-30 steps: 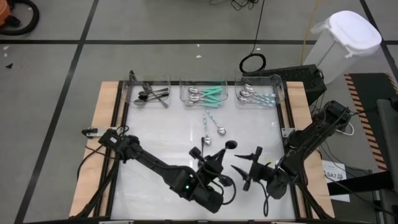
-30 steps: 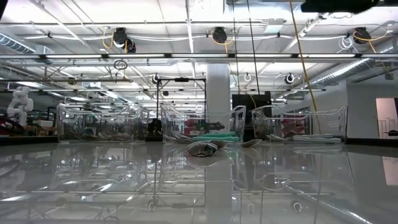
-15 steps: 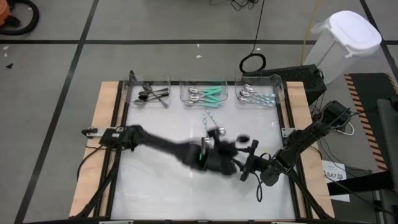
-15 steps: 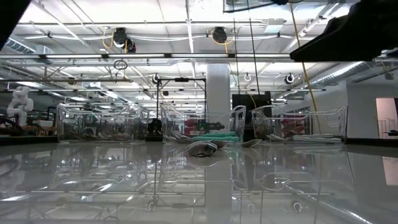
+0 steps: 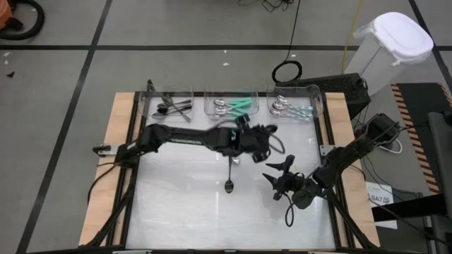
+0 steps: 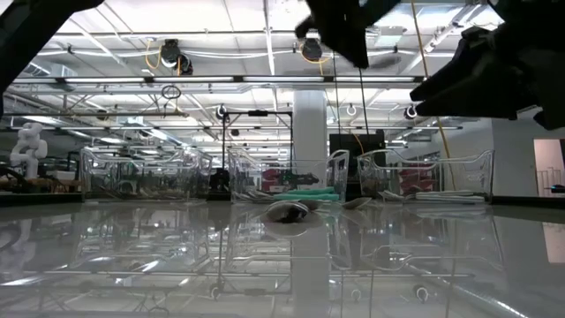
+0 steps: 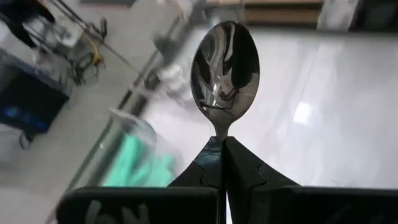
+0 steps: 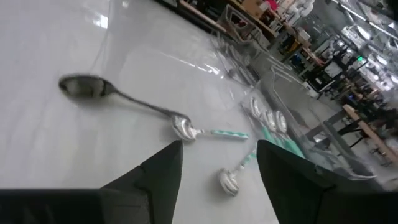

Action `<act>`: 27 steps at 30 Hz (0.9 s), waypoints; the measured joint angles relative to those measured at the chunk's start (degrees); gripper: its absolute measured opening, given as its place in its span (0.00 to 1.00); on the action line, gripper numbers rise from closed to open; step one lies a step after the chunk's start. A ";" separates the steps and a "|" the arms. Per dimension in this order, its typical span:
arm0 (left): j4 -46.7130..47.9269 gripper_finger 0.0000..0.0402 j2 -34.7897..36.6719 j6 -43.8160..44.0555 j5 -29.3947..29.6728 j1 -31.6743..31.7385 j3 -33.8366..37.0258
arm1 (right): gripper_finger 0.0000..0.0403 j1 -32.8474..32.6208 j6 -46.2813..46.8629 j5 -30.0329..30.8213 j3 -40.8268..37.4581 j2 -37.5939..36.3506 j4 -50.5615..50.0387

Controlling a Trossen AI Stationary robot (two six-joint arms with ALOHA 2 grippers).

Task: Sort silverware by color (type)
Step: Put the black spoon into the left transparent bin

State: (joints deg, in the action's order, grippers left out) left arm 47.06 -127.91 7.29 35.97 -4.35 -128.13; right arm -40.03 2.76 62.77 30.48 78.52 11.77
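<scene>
My left gripper (image 5: pixel 265 134) hangs above the table's far middle, just before the bins, shut on a dark shiny spoon (image 7: pixel 225 68) whose bowl sticks out past the fingertips. My right gripper (image 5: pixel 279 178) stands open over the right half of the table, holding nothing. Flat on the table lie a dark spoon (image 5: pixel 229 176) and two silver spoons with pale-blue handles (image 8: pixel 208 132), (image 8: pixel 231 177). Along the far edge stand three clear bins: dark silverware (image 5: pixel 171 106), teal handles (image 5: pixel 232 106), pale-blue handles (image 5: pixel 291 108). My left gripper pinches the dark spoon's neck (image 7: pixel 222 132), just behind the bowl, between its two fingertips. The fingers lie along the spoon, whose bowl points forward beyond them. The handle is hidden between the fingers. The spoon is lifted clear of the table.
The white table has raised side rails (image 5: pixel 134 141) on a wooden base. A white lidded bin (image 5: pixel 392 46) and a black box (image 5: pixel 332 86) stand beyond the far right corner. Bare tabletop lies at the near left.
My left gripper has swung with the dark spoon from the table's near edge toward the far edge, up to the bins, rolling as it went. It has stayed shut on the spoon. My right gripper has sunk a little and turned slightly.
</scene>
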 joint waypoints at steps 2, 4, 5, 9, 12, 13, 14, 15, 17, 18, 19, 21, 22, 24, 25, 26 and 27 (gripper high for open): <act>-2.46 0.01 -0.42 1.40 -0.68 -0.43 5.17 | 0.50 0.19 -1.23 0.05 0.00 -1.30 -1.58; -6.15 0.01 -0.66 2.89 -0.59 -1.09 9.86 | 0.50 0.36 -2.76 0.03 0.00 -3.60 -3.44; -9.49 0.01 -0.62 3.72 -0.30 -1.43 12.30 | 0.50 0.48 -3.54 0.05 0.00 -5.04 -4.29; -20.64 0.01 0.78 6.58 4.29 -2.56 22.07 | 0.50 0.63 -4.42 -0.03 0.02 -11.96 -10.21; -28.46 0.01 4.04 9.91 9.19 -2.98 30.10 | 0.50 0.60 1.05 -2.27 0.02 -17.93 -19.46; -30.20 0.01 6.07 11.03 10.61 -3.28 33.52 | 0.50 0.59 3.61 -3.77 0.02 -19.76 -22.96; -33.63 0.01 8.29 12.15 11.36 -3.37 37.22 | 0.50 0.59 5.87 -4.86 -0.13 -21.51 -25.52; -37.97 0.01 10.52 13.08 11.43 -3.40 41.15 | 0.50 0.59 7.53 -5.67 -0.60 -23.23 -27.02; -46.94 0.01 14.68 14.07 11.44 -3.69 49.75 | 0.50 0.59 8.84 -6.14 -2.62 -26.37 -27.91; -52.20 0.01 16.54 13.96 11.36 -3.93 54.01 | 0.50 0.59 9.00 -6.26 -3.68 -27.85 -26.94; -57.81 0.01 18.05 13.73 11.32 -4.09 57.97 | 0.50 0.59 8.77 -6.38 -4.95 -29.21 -25.10; -69.36 0.01 21.04 12.86 11.15 -4.49 64.77 | 0.50 1.03 6.79 -6.54 -7.70 -31.26 -20.06; -75.40 0.01 21.89 12.70 11.20 -4.59 67.36 | 0.50 1.41 5.41 -6.63 -9.07 -31.90 -15.90; -86.30 0.01 22.60 11.90 10.37 -4.64 71.13 | 0.50 2.65 1.85 -7.77 -11.71 -32.71 -6.79; -89.99 0.01 22.62 11.25 10.32 -4.62 72.61 | 0.50 3.51 0.44 -8.57 -12.85 -32.67 -1.96; -93.48 0.01 22.47 10.91 10.03 -4.73 73.54 | 0.50 4.57 -0.46 -9.49 -13.95 -32.53 3.51; -96.33 0.01 22.42 10.98 9.83 -4.71 74.27 | 0.50 5.68 -0.72 -10.57 -14.91 -32.23 8.36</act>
State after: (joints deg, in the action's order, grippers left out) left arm -49.27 -105.49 18.27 45.80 -9.06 -53.86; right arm -34.35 2.04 52.20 15.57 46.29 20.13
